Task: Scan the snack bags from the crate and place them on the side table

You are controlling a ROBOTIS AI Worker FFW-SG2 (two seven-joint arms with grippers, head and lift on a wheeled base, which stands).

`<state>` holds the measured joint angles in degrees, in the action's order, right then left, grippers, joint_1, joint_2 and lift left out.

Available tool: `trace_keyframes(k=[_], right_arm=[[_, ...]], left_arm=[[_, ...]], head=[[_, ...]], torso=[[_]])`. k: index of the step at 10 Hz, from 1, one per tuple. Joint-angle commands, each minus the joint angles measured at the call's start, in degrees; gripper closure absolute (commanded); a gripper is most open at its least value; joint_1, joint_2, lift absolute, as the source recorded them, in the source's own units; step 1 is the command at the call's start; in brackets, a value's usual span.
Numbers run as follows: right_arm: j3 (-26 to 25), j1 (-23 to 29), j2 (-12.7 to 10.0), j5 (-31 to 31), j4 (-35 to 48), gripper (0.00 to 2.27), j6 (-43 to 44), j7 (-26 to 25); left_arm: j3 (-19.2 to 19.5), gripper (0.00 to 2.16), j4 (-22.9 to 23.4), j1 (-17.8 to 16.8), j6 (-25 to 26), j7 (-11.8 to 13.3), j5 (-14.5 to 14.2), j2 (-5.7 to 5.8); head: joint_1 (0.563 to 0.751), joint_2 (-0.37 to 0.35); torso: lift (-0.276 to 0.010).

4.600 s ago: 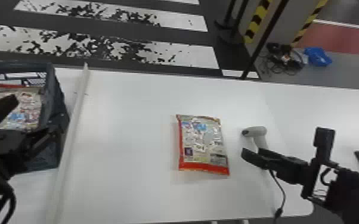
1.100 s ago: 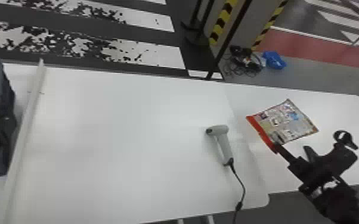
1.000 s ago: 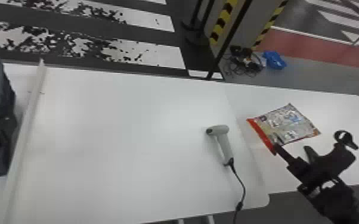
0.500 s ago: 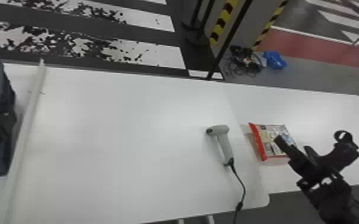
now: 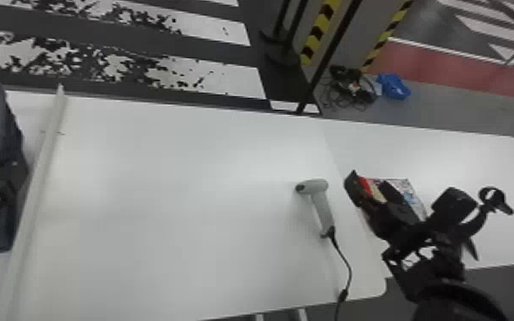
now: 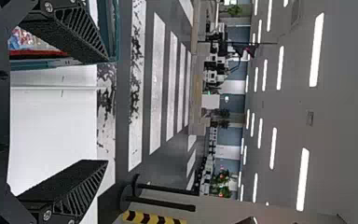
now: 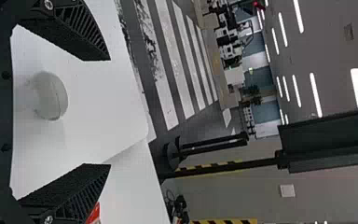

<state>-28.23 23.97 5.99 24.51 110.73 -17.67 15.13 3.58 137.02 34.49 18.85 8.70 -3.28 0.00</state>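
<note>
One bag lies by the side desk's left edge; another bag waits in the crate. Right pincer and left pincer are spread.

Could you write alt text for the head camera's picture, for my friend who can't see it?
A robot's right gripper, fingers apart, is over a red-edged snack bag on a white side table. To its left, a grey handheld scanner with a black cable is near the edge of a white main table; a dark crate is at the picture's left edge.
</note>
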Motion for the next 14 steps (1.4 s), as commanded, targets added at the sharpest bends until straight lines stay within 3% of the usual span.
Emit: trace_keyframes(k=[1, 3, 5, 7, 10, 12, 14], right_arm=[[7.8, 3.0, -2.6, -5.3, 4.4, 0.06, 5.4, -1.4], [15.7, 5.7, -4.4, -13.3, 6.1, 0.06, 13.1, -5.0], [21.6, 8.5, -6.0, -18.0, 6.2, 0.06, 23.0, -7.0], [25.2, 11.5, -6.0, -19.1, 6.1, 0.06, 30.5, -7.2], [27.1, 14.0, -6.0, -20.7, 6.5, 0.06, 33.0, -7.6], [27.4, 15.0, -6.0, -21.2, 6.9, 0.06, 33.0, -8.0], [28.4, 15.6, -6.0, -22.0, 7.7, 0.06, 32.5, -8.0]], left_arm=[[-0.6, 0.10, -1.4, 0.0, -2.0, 0.0, 0.1, -0.15], [-1.6, 0.10, -3.6, -0.5, -4.1, -0.1, 0.2, -0.15], [-2.7, 0.10, -5.4, 0.6, -8.3, -0.3, 1.1, -0.15], [-3.8, 0.10, -6.3, 2.8, -13.4, -0.5, 1.8, 0.00], [-4.6, 0.12, -6.4, 4.4, -15.4, -0.7, 1.8, 1.05], [-2.4, 0.13, -3.3, 5.1, -12.7, 0.6, -0.2, 2.02], [5.5, 0.13, 0.7, 4.6, -3.9, 4.7, -5.3, 3.60]], head=[[0.695, -0.315], [0.695, -0.199], [0.695, -0.142], [0.695, -0.084], [0.695, -0.041], [0.695, -0.039], [0.695, -0.012]], torso=[[-0.094], [-0.094], [-0.094], [-0.094], [-0.094], [-0.094], [-0.094]])
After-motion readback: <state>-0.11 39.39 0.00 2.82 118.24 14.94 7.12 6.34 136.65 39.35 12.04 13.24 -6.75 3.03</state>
